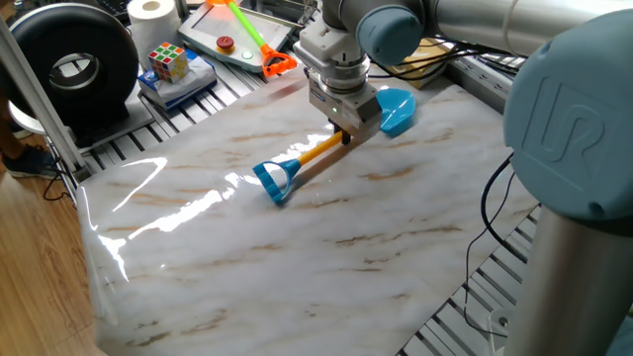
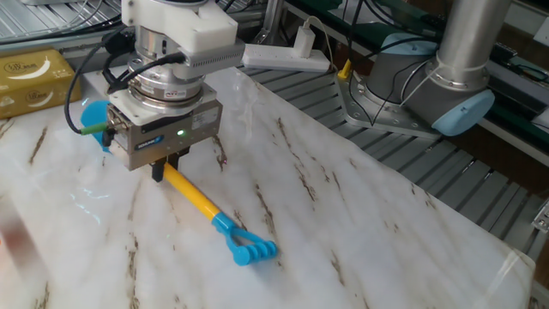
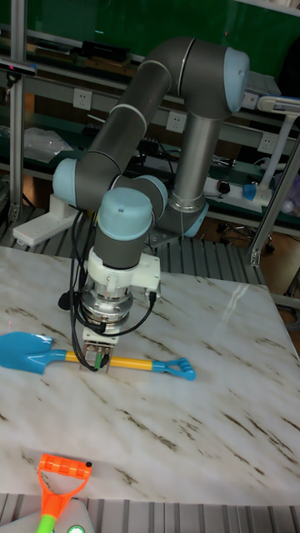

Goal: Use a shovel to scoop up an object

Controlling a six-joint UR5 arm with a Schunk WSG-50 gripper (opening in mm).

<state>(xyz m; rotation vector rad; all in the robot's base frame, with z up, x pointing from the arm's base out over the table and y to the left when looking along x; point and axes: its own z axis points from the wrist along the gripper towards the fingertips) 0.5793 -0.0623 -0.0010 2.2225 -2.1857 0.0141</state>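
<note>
Currently logged: my gripper [image 2: 169, 174] has its fingers clamped on the toy shovel [image 3: 108, 359] mid-shaft, toward the back left of the tabletop [image 1: 297, 247]; tan block [image 2: 33, 77] upper left. Risk I see: shaft pivoting in the grip, blade missing the block.

One shovel [image 1: 326, 148], one tan block [image 2: 33, 77], one puzzle cube [image 1: 168, 61] (multicoloured), one green-shafted tool [image 1: 255, 38]

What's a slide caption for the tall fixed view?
UR5 gripper clamped on the shovel shaft, blade left, on the marble table.
</note>
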